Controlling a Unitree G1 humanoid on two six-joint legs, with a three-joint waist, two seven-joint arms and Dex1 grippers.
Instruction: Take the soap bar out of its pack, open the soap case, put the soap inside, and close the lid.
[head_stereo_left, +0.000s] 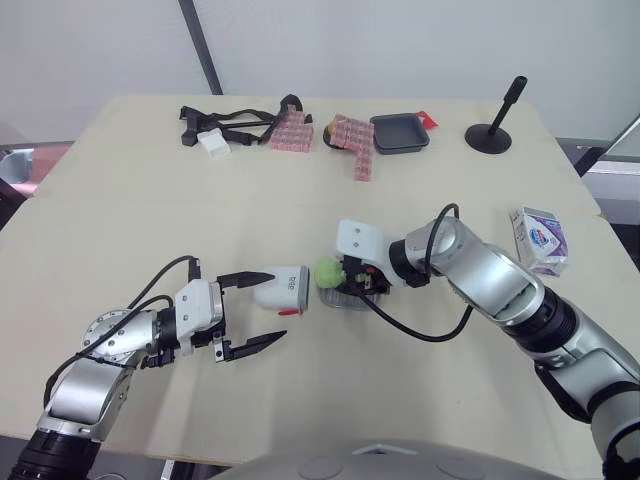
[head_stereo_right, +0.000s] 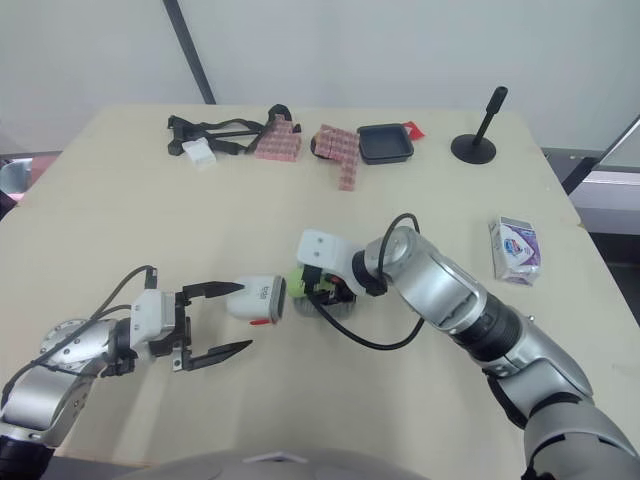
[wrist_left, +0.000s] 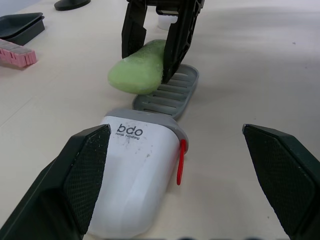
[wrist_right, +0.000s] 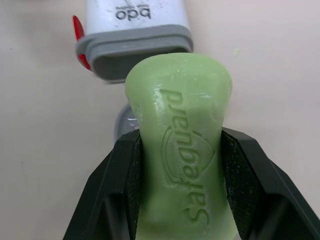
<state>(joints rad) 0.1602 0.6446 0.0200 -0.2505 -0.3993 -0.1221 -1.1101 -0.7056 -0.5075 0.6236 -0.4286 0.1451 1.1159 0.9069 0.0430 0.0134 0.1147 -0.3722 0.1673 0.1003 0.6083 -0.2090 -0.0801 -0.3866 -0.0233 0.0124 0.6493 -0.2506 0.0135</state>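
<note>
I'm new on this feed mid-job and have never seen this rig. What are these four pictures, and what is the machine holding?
This is a two-armed humanoid robot at a table. The two wide pictures come from its head camera, looking down over both arms; the two close-ups come from a camera on each wrist. The right end effector is shut on the green soap bar, over a grey slatted tray. The left end effector is open, with the white soap case lying between its fingers. A white-and-purple box, likely the soap's pack, stands near the table's right edge. Pink packs and a black dish lie at the far side.
</note>
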